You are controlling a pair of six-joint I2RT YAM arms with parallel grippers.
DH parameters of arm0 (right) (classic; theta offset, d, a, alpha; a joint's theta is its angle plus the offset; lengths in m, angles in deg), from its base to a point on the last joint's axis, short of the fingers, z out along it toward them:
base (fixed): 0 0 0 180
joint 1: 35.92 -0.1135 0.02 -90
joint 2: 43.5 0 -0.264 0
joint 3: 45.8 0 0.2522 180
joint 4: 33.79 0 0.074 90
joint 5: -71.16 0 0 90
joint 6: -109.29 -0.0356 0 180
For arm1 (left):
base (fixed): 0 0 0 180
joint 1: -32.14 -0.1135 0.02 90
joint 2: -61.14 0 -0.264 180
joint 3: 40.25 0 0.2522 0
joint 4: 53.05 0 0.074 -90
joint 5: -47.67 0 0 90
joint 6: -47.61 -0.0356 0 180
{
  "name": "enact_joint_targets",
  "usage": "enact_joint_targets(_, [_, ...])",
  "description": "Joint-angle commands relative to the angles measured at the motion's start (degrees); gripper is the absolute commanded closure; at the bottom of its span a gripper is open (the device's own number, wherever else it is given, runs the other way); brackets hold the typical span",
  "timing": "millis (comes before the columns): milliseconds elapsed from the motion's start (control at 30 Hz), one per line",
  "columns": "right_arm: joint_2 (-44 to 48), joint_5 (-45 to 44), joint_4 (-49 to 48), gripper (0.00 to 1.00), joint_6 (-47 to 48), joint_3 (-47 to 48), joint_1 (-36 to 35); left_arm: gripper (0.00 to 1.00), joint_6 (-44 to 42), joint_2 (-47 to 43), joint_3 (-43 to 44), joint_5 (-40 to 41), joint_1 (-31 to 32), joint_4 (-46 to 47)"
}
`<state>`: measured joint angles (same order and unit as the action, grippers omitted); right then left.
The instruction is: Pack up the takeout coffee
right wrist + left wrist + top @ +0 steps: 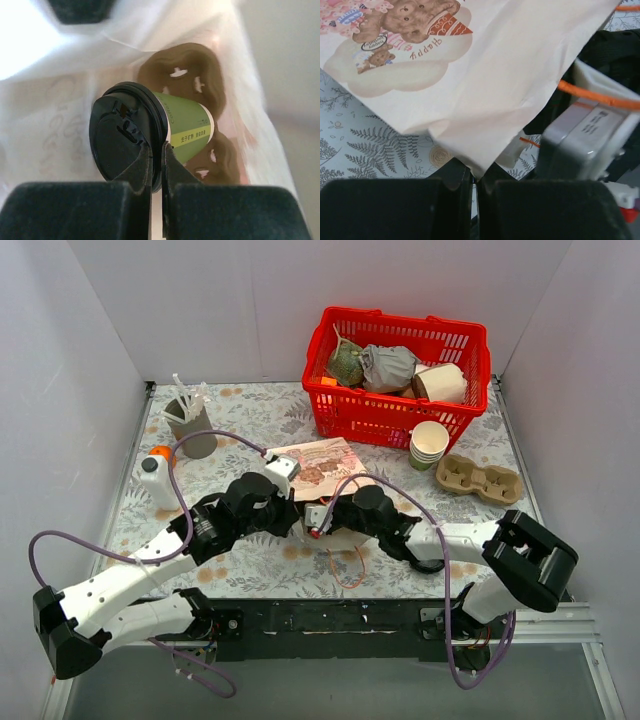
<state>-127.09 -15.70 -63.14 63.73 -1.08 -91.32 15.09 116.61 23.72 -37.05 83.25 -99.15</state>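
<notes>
The takeout coffee (187, 125), a green paper cup with a black dome lid (122, 135), lies tilted inside the paper bag (60, 95), lid toward the camera. My right gripper (156, 150) is shut on the lid's rim. A brown cup carrier (197, 75) sits deeper in the bag, behind the cup. My left gripper (475, 175) is shut on a corner of the bag's cream paper (485, 90), which carries a bear print. From above, the bag (325, 462) lies at the table's middle, and both wrists meet at its near end, hiding the cup.
A red basket (370, 418) with wrapped items stands at the back right. In front of it are a stack of cream cups (429, 445) and a cardboard cup tray (483, 478). A grey holder with stirrers (190, 425) and a white bottle (155, 480) stand at left.
</notes>
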Motion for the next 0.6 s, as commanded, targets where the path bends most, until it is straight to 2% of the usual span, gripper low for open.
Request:
enact_joint_targets(0, [-1.75,0.39,22.52,0.99,20.66,9.53,0.73,1.00,-5.70,-1.94,1.81,-4.57,-0.14,2.81])
enact_joint_targets(100, [-3.50,3.54,36.40,0.99,25.33,15.25,1.78,1.00,-7.99,-0.45,2.78,-5.19,-0.22,2.11])
enact_joint_targets(167, [-5.25,4.07,45.51,0.99,24.99,20.17,2.22,1.00,-9.39,0.43,3.39,-5.19,-0.40,1.58])
enact_joint_targets(267, [-7.28,3.55,53.79,0.99,21.49,24.05,3.10,1.00,-11.06,0.53,3.49,-5.19,-0.84,1.31])
enact_joint_targets(400, [-8.17,1.00,62.52,0.99,19.01,27.31,4.15,1.00,-12.12,0.61,3.75,-6.86,-1.37,0.70])
enact_joint_targets(567, [-4.74,2.40,64.73,0.99,17.08,27.84,4.24,1.00,-12.30,1.58,4.01,-8.00,-1.54,1.40])
